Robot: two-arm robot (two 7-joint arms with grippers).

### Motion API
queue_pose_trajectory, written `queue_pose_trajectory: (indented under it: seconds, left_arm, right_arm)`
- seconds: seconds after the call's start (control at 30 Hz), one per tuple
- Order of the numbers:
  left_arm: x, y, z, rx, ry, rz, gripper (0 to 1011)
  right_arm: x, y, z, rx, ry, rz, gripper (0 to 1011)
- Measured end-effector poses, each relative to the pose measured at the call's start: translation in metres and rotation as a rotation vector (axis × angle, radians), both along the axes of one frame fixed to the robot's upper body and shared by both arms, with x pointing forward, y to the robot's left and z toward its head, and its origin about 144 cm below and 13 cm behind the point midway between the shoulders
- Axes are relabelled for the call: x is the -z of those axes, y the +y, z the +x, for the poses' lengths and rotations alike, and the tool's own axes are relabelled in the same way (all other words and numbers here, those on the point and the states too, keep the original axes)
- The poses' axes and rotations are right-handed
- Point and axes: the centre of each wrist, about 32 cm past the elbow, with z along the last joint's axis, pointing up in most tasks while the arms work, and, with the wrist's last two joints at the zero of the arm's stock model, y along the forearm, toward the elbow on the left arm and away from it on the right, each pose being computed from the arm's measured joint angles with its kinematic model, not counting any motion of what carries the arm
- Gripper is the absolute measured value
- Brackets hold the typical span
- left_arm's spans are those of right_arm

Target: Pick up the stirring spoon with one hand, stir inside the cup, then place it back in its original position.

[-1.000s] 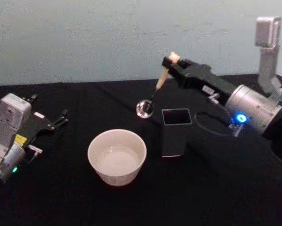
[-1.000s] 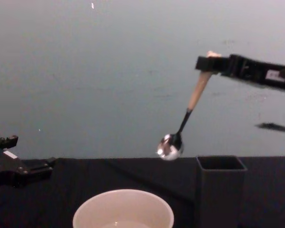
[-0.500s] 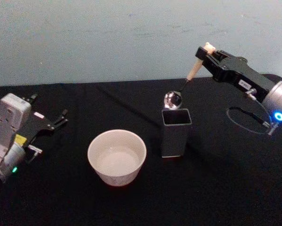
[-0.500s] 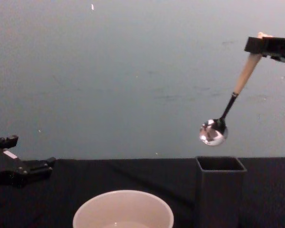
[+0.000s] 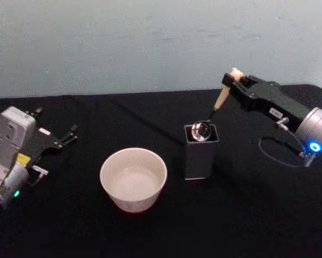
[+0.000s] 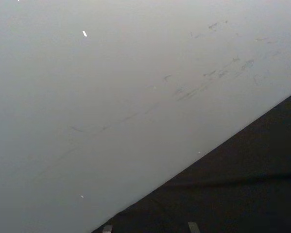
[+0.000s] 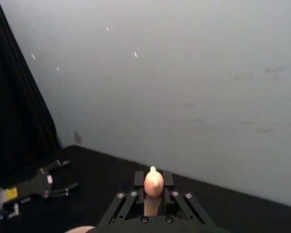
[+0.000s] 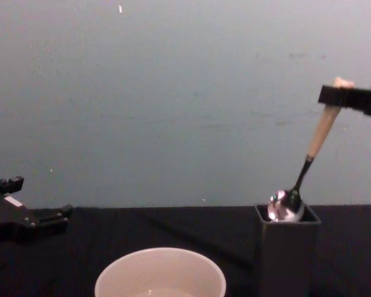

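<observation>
Stirring spoon hangs tilted in my right gripper, which is clamped on the top of the cream handle, just under the little bear head. In the right wrist view that head pokes up between the closed fingers. The handle slopes down toward 7 o'clock from the gripper, and the thin dark neck ends in the shiny bowl, which sits in the mouth of the dark grey square holder, about level with its rim. I cannot tell whether the bowl touches the walls. From the chest camera, the spoon leans up toward 1 o'clock out of the holder.

On my head view, the off-white cup stands on the black table, near the holder and at its 8 o'clock, apart from it. My left gripper rests at 10 o'clock from the cup, well apart from it, fingers spread and holding nothing.
</observation>
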Motion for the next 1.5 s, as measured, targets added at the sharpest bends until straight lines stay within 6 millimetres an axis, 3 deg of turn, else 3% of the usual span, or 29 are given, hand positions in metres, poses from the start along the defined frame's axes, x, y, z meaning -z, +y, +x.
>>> queue_pose_trajectory:
  seconds: [0.57, 1.5]
  left_arm:
    - [0.000, 0.000, 0.000, 0.000, 0.000, 0.000, 1002]
    - [0.000, 0.000, 0.000, 0.000, 0.000, 0.000, 1001]
  right_arm:
    - [0.028, 0.010, 0.006, 0.008, 0.059, -0.082, 222]
    - [0.047, 0.015, 0.010, 0.003, 0.120, -0.152, 222]
